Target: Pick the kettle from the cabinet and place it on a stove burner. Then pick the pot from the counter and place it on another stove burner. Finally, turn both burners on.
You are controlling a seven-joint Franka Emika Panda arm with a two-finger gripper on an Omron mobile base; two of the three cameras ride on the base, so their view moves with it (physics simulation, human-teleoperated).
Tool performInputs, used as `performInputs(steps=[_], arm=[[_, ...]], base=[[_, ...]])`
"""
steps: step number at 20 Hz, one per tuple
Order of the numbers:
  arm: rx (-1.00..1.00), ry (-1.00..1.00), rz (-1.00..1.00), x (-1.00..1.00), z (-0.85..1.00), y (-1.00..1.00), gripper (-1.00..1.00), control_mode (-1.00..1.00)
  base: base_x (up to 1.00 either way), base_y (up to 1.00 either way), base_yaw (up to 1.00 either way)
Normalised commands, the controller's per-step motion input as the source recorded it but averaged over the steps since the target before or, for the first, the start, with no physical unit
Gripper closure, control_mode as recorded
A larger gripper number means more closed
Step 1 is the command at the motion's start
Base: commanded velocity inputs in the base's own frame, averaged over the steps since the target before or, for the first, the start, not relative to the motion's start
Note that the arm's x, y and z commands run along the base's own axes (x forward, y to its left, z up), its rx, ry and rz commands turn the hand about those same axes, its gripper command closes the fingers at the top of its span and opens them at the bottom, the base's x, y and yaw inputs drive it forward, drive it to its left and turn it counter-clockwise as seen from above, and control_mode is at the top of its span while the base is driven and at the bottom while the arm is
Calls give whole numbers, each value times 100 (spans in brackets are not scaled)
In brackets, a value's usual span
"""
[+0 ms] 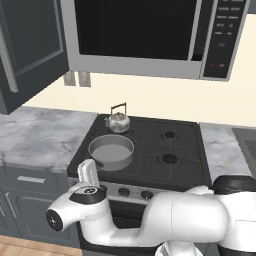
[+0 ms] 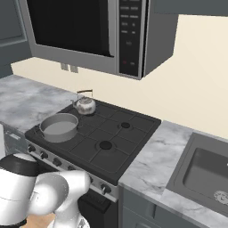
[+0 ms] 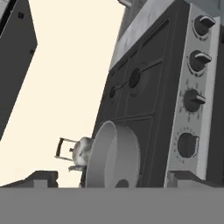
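Tool (image 3: pixel 111 180): two dark tips set wide apart at the bottom of the hand view, nothing between them, touching nothing.
Kettle (image 1: pixel 118 120): upright on the rear left burner of the black cooktop (image 1: pixel 185 170).
Pot (image 1: pixel 111 151): on the front left burner, just in front of the kettle.
Front knobs (image 3: pixel 193 99): a row near the tool.
Worktop (image 1: pixel 40 137): marble, either side of the cooktop.
Microwave (image 1: pixel 155 35): above.
Sink (image 2: pixel 205 171): right.
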Motion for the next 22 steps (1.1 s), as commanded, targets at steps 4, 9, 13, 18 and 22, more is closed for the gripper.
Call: performInputs(steps=[4,9,13,18,22], arm=[[-8,0,5,0,-26,20,-100,-100],[-10,0,4,0,-26,7,-100,-100],[-14,0,2,0,-10,1,-100,-100],[-19,1,0,0,0,7,-100,-100],[-22,5,0,0,0,11,-100,-100]], base=[[0,0,0],[0,0,0],[0,0,0],[0,0,0],[0,0,0]])
